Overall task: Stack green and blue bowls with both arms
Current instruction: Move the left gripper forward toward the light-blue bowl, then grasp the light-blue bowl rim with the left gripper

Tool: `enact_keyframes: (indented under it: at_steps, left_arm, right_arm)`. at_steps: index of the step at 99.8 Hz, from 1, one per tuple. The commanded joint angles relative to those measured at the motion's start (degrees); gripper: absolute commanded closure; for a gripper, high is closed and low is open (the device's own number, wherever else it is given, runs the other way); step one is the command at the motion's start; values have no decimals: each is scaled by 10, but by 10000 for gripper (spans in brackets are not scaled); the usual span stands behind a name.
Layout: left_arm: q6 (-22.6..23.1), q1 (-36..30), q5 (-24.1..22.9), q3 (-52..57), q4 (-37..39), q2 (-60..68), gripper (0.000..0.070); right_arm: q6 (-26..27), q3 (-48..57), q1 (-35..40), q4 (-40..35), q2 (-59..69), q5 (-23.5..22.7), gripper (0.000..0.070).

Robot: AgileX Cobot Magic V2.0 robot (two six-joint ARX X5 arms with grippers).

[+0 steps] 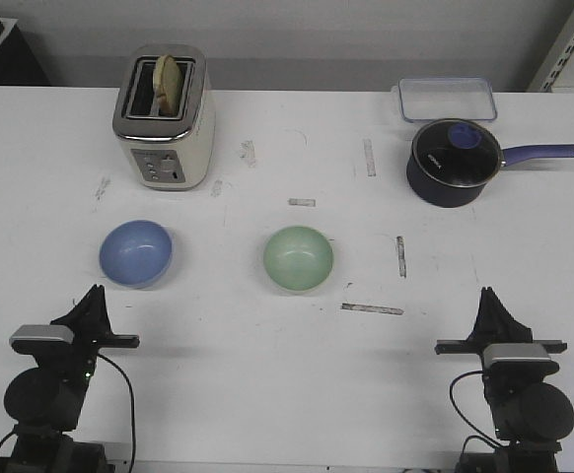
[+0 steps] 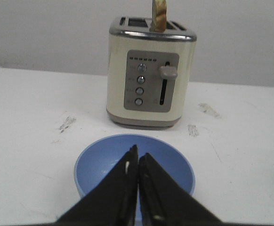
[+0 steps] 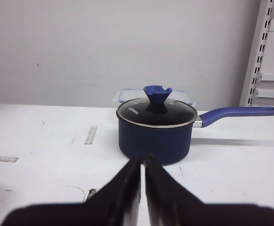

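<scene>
One white table (image 1: 267, 374) carries every item; its surface bears grey scuffs and several worn tape strips. Beyond its far edge stands a plain pale wall, with white slotted shelving (image 3: 269, 52) at the far right. Two black arms sit at the near edge, one on each side. One cream toaster (image 1: 164, 118), far left, holds one slice of bread (image 1: 169, 81) in a slot. One dark navy saucepan (image 1: 452, 163) with a glass lid stands far right, its handle pointing right; one clear lidded container (image 1: 446, 99) lies just beyond it. Two bowls rest upright and well apart: one blue bowl (image 1: 135, 252) at left, near the toaster, and one green bowl (image 1: 298, 257) at centre. The left end effector (image 2: 138, 162) has its fingers pressed together, empty, pointing at the blue bowl. The right end effector (image 3: 142, 162) is likewise closed and empty, pointing at the saucepan.
</scene>
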Motion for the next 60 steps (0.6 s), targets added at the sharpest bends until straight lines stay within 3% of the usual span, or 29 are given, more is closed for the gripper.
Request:
enact_keyframes:
  at_steps: [1,13,35,54,60]
  left_arm:
    - [29,0,-1,36,-25,31,698]
    - [33,0,-1,89,-60,99,698]
    - [32,0,-1,161,-57,216,698]
    - [4,0,-1,214,-65,287,698]
    - [-33,0,-1,235,-87,306,698]
  right_arm:
    - [-5,0,0,6,-1,0,695]
    - [-5,0,0,6,-1,0,695]
    - [-5,0,0,6,-1,0,695]
    - [-5,0,0,6,-1,0,695]
    - [-5,0,0,6,-1,0,695]
